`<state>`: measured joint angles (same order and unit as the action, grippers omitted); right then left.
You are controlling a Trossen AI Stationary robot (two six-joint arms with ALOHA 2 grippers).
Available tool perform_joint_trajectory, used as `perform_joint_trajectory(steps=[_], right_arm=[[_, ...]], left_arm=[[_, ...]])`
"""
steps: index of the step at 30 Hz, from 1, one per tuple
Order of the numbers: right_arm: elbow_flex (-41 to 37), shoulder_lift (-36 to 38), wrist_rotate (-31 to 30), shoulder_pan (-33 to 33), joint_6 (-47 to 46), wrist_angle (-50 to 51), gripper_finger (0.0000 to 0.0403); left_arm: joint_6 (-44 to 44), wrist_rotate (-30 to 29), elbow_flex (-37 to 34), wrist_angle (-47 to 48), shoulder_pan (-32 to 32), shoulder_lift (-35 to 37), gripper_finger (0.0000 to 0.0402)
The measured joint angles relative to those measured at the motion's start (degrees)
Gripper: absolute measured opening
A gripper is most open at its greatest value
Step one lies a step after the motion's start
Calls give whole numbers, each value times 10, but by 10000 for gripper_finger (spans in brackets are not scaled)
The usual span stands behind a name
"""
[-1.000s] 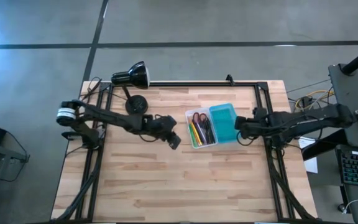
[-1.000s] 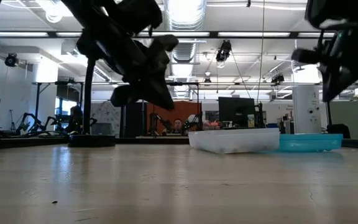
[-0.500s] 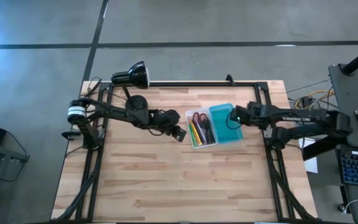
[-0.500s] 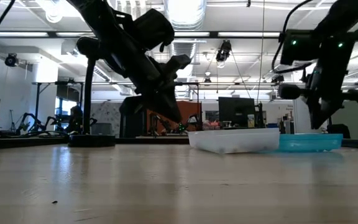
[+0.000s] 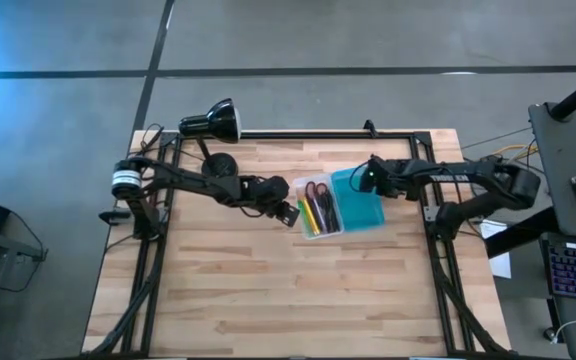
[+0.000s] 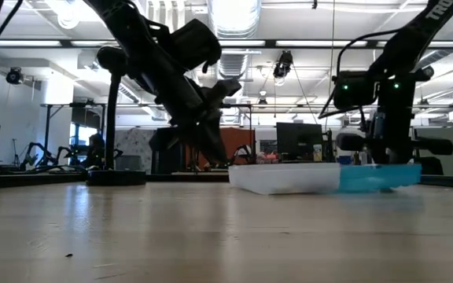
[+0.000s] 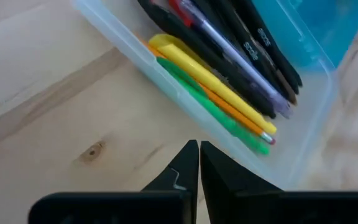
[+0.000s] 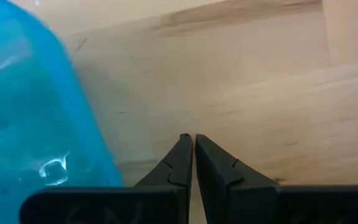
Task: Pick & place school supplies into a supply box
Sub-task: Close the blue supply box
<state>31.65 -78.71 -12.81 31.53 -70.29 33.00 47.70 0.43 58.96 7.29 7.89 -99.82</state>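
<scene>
Left gripper [image 5: 290, 211] is clenched on nothing, tips just beside the clear half's outer long wall, low over the surface [image 5: 268, 290]. Right gripper [image 5: 365, 178] is also clenched and empty, sitting at the teal lid's [image 5: 360, 200] far corner; whether it touches the lid, you can't tell.

Box [image 5: 339, 203] sits mid-surface, open, lying a bit skewed. Clear half holds the supplies: scissors [image 5: 318, 190] at the far end, then yellow marker [image 7: 210, 79], green pen [image 7: 210, 109], an orange pencil and dark pens [image 7: 253, 46] lying side by side. No loose supplies show anywhere on the surface. Lamp [image 5: 211, 121] stands at the far edge, well clear.

Judgement: picking looks done; you're at the close-the-box step, with the left bracing the clear half and the right set to fold the lid.

Next move: get the right tips under the teal edge and swing it over while the left stops the box from sliding. Watch that pen ends don't stick up and block the lid.
</scene>
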Motion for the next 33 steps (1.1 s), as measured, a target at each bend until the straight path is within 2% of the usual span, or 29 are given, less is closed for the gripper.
perform_joint_trajectory(steps=[7,17,20,22,24,28,33], right_arm=[[15,-4,9,-2,43,13,13],[32,77,26,-5,74,9,13],[35,94,1,-4,91,24,13],[32,95,-26,-1,75,68,13],[23,90,-29,6,71,85,13],[-1,70,4,14,57,69,13],[-23,45,58,11,58,-7,13]], left_arm=[[0,0,0,-2,6,-17,0],[0,1,-1,-29,10,-33,0],[0,1,-1,-32,11,-33,0],[0,1,0,-33,11,-33,0],[1,1,0,-32,11,-33,0],[1,2,0,-32,11,-33,0],[1,2,0,-32,11,-33,0]])
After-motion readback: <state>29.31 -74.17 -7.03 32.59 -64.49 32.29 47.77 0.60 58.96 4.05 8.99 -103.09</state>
